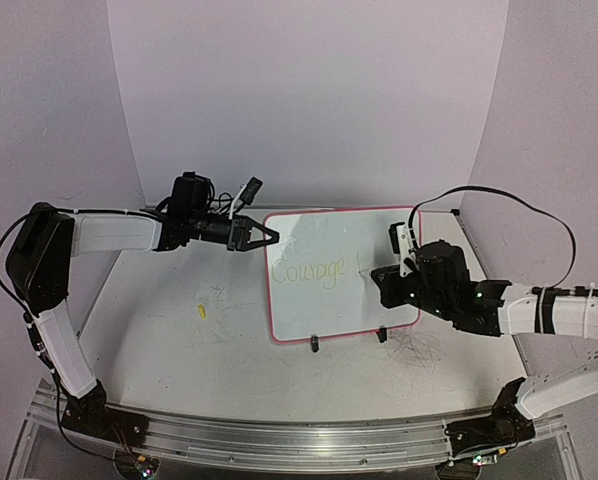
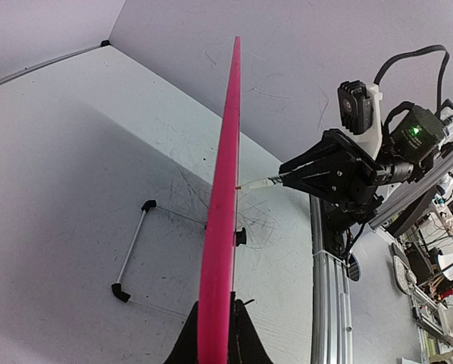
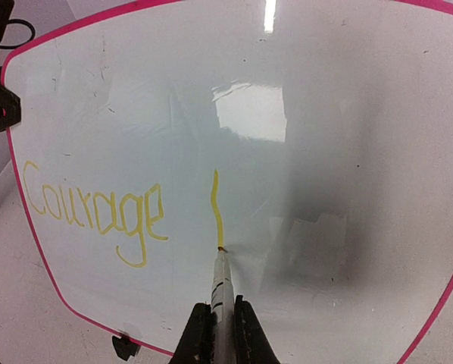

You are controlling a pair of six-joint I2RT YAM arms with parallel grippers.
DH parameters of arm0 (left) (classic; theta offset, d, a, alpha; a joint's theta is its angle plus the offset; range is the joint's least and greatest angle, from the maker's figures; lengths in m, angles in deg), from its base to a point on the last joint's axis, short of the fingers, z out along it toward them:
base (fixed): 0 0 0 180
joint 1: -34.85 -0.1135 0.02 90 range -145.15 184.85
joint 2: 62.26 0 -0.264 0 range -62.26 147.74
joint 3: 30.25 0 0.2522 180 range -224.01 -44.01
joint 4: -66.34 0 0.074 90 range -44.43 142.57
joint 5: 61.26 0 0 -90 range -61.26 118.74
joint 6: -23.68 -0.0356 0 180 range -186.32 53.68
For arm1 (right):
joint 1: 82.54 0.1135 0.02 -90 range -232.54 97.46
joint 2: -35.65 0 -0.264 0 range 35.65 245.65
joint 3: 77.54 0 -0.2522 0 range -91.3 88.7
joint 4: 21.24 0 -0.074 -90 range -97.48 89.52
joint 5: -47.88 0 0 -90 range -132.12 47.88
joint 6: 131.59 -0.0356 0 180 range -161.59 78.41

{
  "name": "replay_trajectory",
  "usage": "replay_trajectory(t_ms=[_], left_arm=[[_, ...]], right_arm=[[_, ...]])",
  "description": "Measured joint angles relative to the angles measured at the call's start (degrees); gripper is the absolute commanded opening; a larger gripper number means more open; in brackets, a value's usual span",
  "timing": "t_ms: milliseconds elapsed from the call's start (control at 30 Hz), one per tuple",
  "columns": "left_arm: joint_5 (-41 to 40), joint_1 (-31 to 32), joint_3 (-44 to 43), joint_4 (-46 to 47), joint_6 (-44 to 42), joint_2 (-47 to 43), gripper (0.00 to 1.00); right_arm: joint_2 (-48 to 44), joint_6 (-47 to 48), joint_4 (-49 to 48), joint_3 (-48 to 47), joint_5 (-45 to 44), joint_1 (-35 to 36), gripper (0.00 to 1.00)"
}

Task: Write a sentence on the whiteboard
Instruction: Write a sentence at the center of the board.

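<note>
Right wrist view gives you the clearest read: your right claw (image 3: 217,327) is clamped on a marker (image 3: 220,282), jaws tight against its barrel. The tip touches the whiteboard (image 3: 340,98) at the foot of a single upright yellow stroke (image 3: 216,205), just right of the sentence (image 3: 94,214), which reads "Courage". Your left claw (image 2: 216,337) is closed on the board's pink rim, seen edge-on from the left wrist. In the top view your left arm bends at the elbow and reaches level to the board's upper left corner. Your right forearm comes in low from the right, across the board's right edge. The top view shows the board standing on the table (image 1: 169,340) on two black feet (image 1: 315,345), and a small yellow piece (image 1: 203,310) lying well to its left.
</note>
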Motion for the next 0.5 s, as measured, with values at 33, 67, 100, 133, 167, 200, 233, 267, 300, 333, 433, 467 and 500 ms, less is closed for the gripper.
replay_trajectory(t_ms=[33, 67, 100, 133, 167, 200, 233, 267, 300, 333, 433, 467, 500], left_arm=[[0.0, 0.0, 0.0, 0.0, 0.0, 0.0, 0.00], [0.0, 0.0, 0.0, 0.0, 0.0, 0.0, 0.00], [0.0, 0.0, 0.0, 0.0, 0.0, 0.0, 0.00], [0.0, 0.0, 0.0, 0.0, 0.0, 0.0, 0.00], [0.0, 0.0, 0.0, 0.0, 0.0, 0.0, 0.00], [0.1, 0.0, 0.0, 0.0, 0.0, 0.0, 0.00], [0.1, 0.0, 0.0, 0.0, 0.0, 0.0, 0.00], [0.1, 0.1, 0.0, 0.0, 0.0, 0.0, 0.00], [0.1, 0.1, 0.0, 0.0, 0.0, 0.0, 0.00], [0.1, 0.1, 0.0, 0.0, 0.0, 0.0, 0.00], [0.1, 0.1, 0.0, 0.0, 0.0, 0.0, 0.00], [0.1, 0.1, 0.0, 0.0, 0.0, 0.0, 0.00], [0.0, 0.1, 0.0, 0.0, 0.0, 0.0, 0.00]], right_arm=[[0.0, -0.1, 0.0, 0.0, 0.0, 0.0, 0.00], [-0.1, -0.2, 0.1, 0.0, -0.1, 0.0, 0.00], [-0.2, -0.3, 0.3, 0.0, -0.2, 0.0, 0.00], [-0.4, -0.4, 0.5, 0.1, -0.4, 0.0, 0.00], [-0.7, -0.4, 0.9, 0.2, -0.7, 0.0, 0.00], [-1.2, -0.4, 1.4, 0.4, -1.2, 0.0, 0.00], [-1.7, -0.4, 1.8, 0.4, -1.5, 0.0, 0.00], [-2.2, -0.4, 1.9, 0.4, -1.5, 0.0, 0.00], [-2.7, -0.3, 2.0, 0.5, -1.5, 0.0, 0.00], [-3.1, -0.2, 1.8, 0.5, -1.2, 0.0, 0.00], [-3.4, 0.1, 0.9, 0.4, 0.3, -0.1, 0.00], [-3.1, 0.2, 0.4, 0.4, 0.8, -0.1, 0.00], [-2.8, 0.3, -0.1, 0.3, 1.3, -0.1, 0.00]])
